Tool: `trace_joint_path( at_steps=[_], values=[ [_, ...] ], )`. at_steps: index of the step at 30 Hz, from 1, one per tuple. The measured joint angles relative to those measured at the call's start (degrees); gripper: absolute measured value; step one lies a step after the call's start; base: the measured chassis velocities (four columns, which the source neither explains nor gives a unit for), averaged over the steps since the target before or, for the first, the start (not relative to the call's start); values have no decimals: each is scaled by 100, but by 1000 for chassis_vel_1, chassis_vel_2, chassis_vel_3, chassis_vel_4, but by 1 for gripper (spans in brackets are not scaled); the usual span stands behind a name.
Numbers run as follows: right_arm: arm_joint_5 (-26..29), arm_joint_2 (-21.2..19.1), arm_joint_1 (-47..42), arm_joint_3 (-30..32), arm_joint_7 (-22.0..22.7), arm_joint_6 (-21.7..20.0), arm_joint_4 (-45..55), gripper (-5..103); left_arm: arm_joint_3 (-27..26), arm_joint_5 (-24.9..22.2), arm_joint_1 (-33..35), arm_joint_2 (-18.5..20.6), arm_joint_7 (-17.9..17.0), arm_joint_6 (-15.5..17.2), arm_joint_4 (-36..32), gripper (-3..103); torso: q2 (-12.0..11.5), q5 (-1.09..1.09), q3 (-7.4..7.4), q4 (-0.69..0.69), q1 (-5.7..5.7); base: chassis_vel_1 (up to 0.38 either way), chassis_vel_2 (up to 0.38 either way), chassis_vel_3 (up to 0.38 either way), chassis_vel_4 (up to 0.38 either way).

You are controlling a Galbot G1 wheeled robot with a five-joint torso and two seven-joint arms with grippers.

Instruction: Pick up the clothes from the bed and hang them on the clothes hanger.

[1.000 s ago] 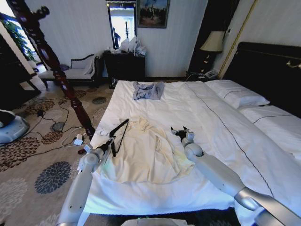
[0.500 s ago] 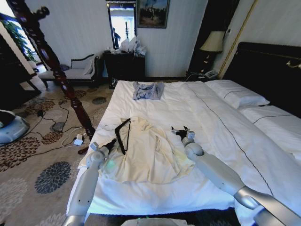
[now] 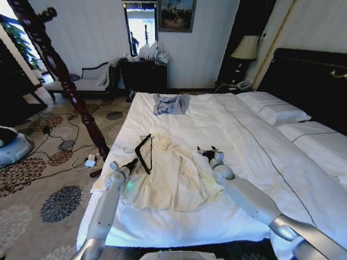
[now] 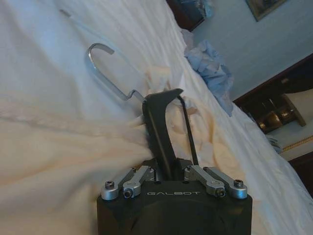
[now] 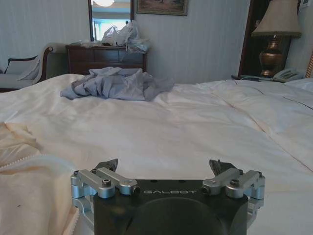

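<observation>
Hanger hook (image 4: 105, 68) beyond left end effector (image 4: 168, 169)

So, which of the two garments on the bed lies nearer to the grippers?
The cream shirt, spread between both grippers; the grey-blue garment lies crumpled far beyond it.

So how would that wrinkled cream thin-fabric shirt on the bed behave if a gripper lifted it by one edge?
The wrinkled cream thin-fabric shirt would probably drape and fold: it lies creased and flat on the white-sheeted bed. It looks light, so likely easy to lift. Its loose sleeves may trail or snag.
</observation>
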Motion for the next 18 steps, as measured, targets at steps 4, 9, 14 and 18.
trace_joint_path(
  at_steps=[4,9,14,18],
  values=[
    [-1,-4,-11,8,3,4,20,100,46,98,-100,-29,2,-1,70,26,0,0,0,2,0,0,0,0,0],
    [-14,-15,-62,66,4,27,23,100,92,161,-170,-53,31,-14,117,38,0,0,-1,1,0,0,0,0,0],
    [-38,-36,-125,94,5,35,49,100,147,232,-313,-153,110,-25,316,57,-1,1,-1,1,0,0,0,0,0],
    [-38,-37,-125,97,13,35,55,100,164,234,-402,-236,130,-21,402,59,-1,1,-1,1,0,0,0,0,0]
  ],
)
